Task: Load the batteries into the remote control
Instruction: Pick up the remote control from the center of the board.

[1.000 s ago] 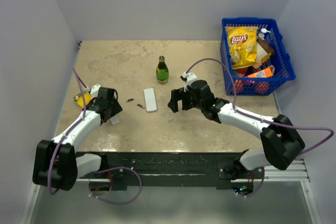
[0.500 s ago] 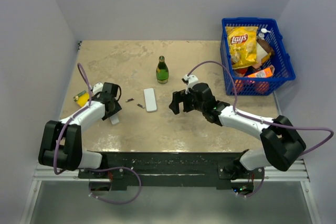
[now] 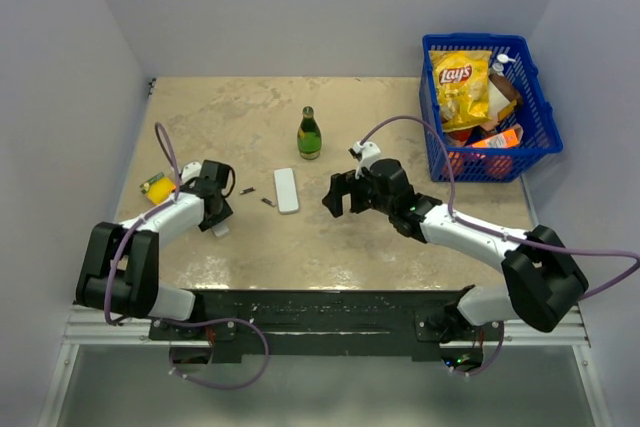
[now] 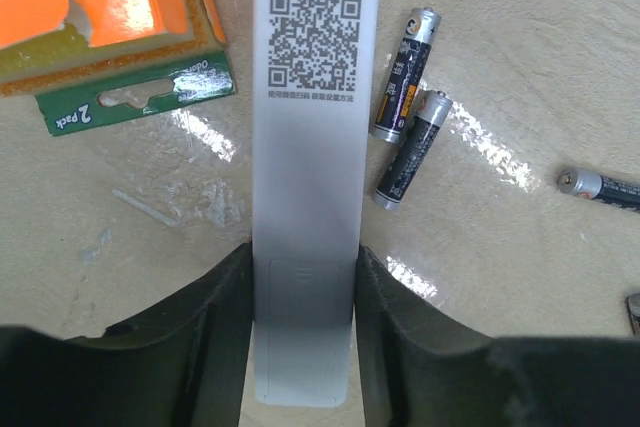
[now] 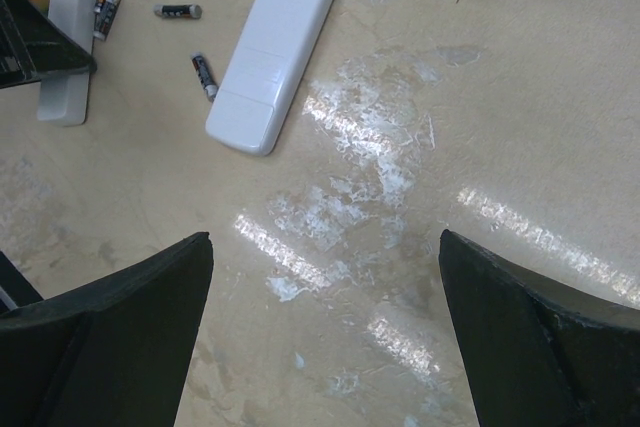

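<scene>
The white remote [image 5: 272, 52] lies flat near the middle of the tan table [image 3: 220, 107], and everything else is easiest to place from it. Well to its left, the left gripper [image 4: 303, 252] has both dark fingers pressed against the long sides of a narrow white bar [image 4: 310, 127], which lies flat with its QR code facing up; the jaws are clamped on the bar's near end. A pair of batteries [image 4: 408, 107] lies just beside that bar, on the side toward the remote, the two of them close together and roughly parallel to it. A third battery [image 5: 178, 11] rests alone between that pair and the remote, and a fourth battery [image 5: 204, 75] lies just beside the remote's left edge. All four are loose on the table. Farther left than the bar sits an orange and yellow sponge pack [image 4: 90, 7]. To the remote's right, the right gripper [image 5: 325, 247] hovers over bare table with its fingers spread wide, holding nothing. A green bottle [image 3: 310, 134] stands upright just beyond the remote, and a blue basket [image 3: 487, 39] of groceries sits far off to the right.
</scene>
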